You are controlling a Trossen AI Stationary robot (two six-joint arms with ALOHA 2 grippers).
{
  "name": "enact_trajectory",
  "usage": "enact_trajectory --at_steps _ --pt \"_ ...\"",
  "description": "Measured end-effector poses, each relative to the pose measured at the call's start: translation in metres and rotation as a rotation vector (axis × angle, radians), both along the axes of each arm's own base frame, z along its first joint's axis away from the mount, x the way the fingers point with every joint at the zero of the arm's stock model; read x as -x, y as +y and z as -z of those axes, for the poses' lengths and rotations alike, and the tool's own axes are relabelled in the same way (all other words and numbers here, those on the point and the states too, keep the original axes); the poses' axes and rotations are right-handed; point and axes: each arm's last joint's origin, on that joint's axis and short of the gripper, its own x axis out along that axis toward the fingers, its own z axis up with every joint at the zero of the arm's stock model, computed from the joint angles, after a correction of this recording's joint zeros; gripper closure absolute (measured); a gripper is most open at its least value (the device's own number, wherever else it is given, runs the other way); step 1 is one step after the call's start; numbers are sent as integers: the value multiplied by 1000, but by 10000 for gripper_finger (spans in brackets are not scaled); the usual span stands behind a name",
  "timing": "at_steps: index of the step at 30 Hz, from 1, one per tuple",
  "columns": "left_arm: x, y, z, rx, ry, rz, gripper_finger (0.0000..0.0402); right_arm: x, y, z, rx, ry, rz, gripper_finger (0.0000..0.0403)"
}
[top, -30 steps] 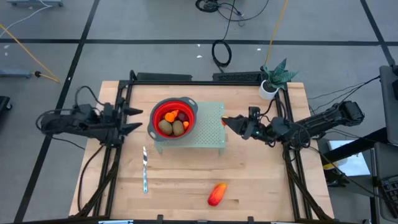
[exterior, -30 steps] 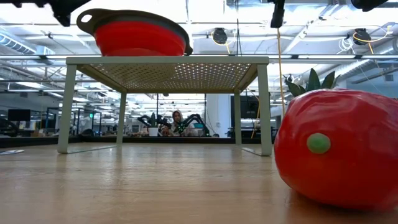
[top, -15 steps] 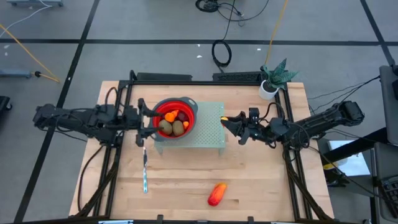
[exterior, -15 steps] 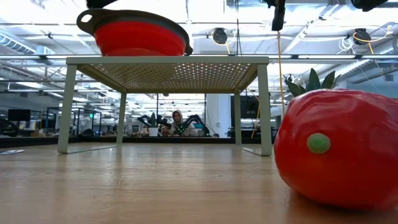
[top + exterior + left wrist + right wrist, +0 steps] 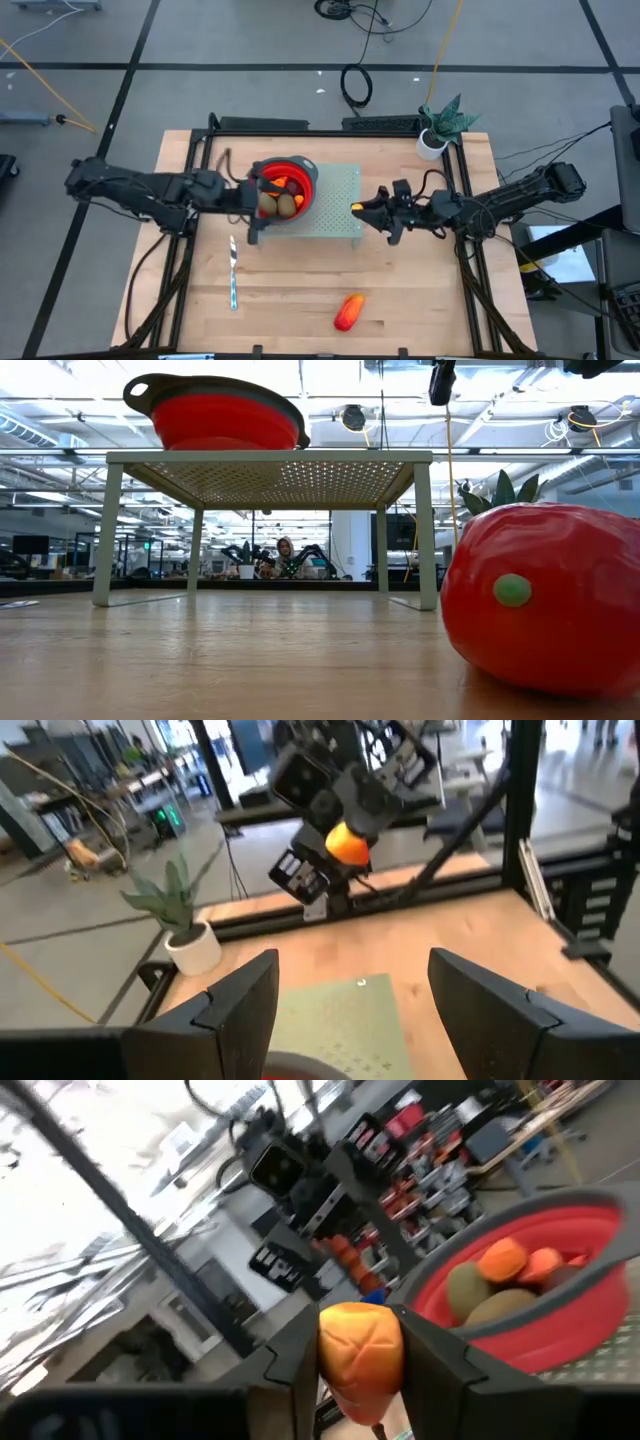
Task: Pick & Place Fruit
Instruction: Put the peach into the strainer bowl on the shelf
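Observation:
A red bowl [image 5: 290, 180] stands on a pale green perforated rack [image 5: 335, 205] and holds brown-green oval fruits [image 5: 283, 206] and small orange pieces [image 5: 505, 1262]. My left gripper [image 5: 262, 190] is open above the bowl's left part, with nothing between its fingers [image 5: 240, 1010]. My right gripper [image 5: 358, 208] is at the rack's right edge, pointing at the bowl and shut on a small orange fruit piece [image 5: 360, 1345]. An elongated red-orange fruit [image 5: 348, 312] lies on its side on the table near the front edge. My right gripper pinches the small orange piece [image 5: 348, 842] between its two fingers, by two opposite sides [image 5: 325, 1350]. The fingers come about level from the table's right side. The piece is lifted clear, above the rack's right edge.
A slim knife [image 5: 233, 272] lies on the table in front of the rack's left end. A potted plant [image 5: 440, 128] stands at the far right corner. In the low view the red-orange fruit [image 5: 545, 600] fills the near right. Black frame rails run along both table sides.
My left gripper has moved toward the table's right edge and risen, from beside the rack to above the bowl's left part, staying open. My right gripper has rolled its wrist roughly in place, still shut on the orange piece.

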Motion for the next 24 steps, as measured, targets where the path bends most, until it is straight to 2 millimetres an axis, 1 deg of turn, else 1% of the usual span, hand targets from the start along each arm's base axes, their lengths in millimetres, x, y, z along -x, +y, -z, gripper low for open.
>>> enact_trajectory --at_steps 5,12,18,24 --pt "-26 -10 -7 -58 89 25 144 -1 2 2 16 24 -75 298" --pt "-59 -25 -19 -137 153 32 144 -1 6 12 -49 128 -192 300" --pt "-84 -37 -21 -187 178 59 144 -1 7 13 -50 140 -244 298" --pt "-102 -46 -18 -220 189 81 144 -1 8 13 -46 139 -269 297"
